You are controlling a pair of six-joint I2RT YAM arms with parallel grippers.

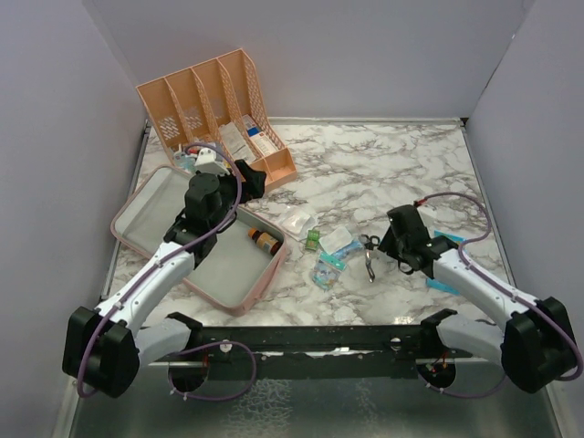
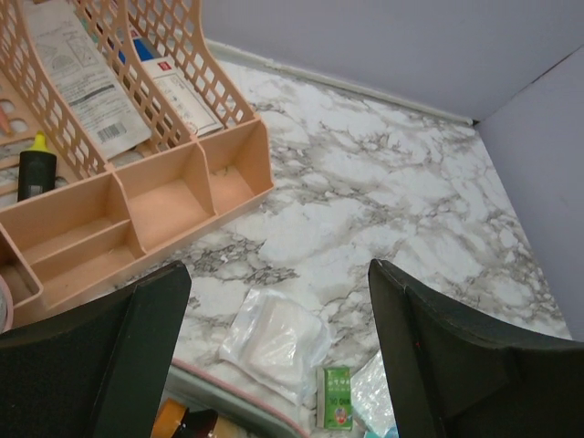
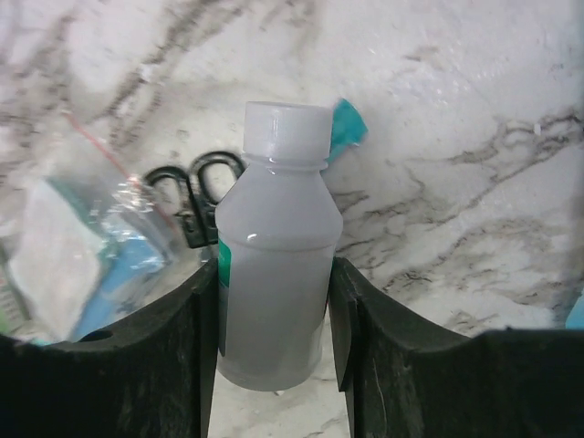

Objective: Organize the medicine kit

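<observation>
Pink and lying open, the medicine kit (image 1: pixel 155 205) sits flat on the left part of the marble counter (image 1: pixel 383 173), its pale grey-green lining facing up. An amber bottle (image 1: pixel 265 241) lies on that lining near the kit's right corner. The left claw (image 2: pixel 278 267) hangs over the kit's far right edge with its fingers spread wide apart and nothing between them. Just beyond it stands the peach organizer (image 1: pixel 214 109), with leaflets and small boxes in its slots. Below the claw, on the counter beside the kit, lie a clear pouch (image 2: pixel 274 342) and a small green box (image 2: pixel 338 397). On the right side of the counter, well apart from the kit, the right claw (image 3: pixel 271 274) is clamped on a white bottle (image 3: pixel 274 228), gripping its body from both sides, the cap pointing away from the wrist. Black scissors (image 3: pixel 196 196) lie on the marble just past that bottle, next to a crinkled plastic bag (image 3: pixel 82 246) with blue and white contents.
</observation>
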